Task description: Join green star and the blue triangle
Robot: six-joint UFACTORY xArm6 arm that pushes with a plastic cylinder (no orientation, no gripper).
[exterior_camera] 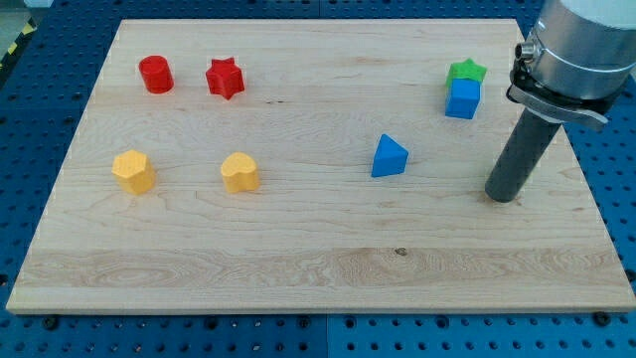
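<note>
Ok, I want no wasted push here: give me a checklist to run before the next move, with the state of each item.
1. Green star in view at the view's upper right: ok.
2. Blue triangle in view, standing alone near the middle: ok.
3. Star and triangle joined: not ok, a clear gap lies between them.
4. Star free to push: not ok, the blue cube sits against its lower side, between it and the triangle.
5. My tip clear of all blocks: ok, it rests on the board to the right of the triangle and below the cube.
6. Red and yellow blocks out of the way: ok, all at the view's left.
</note>
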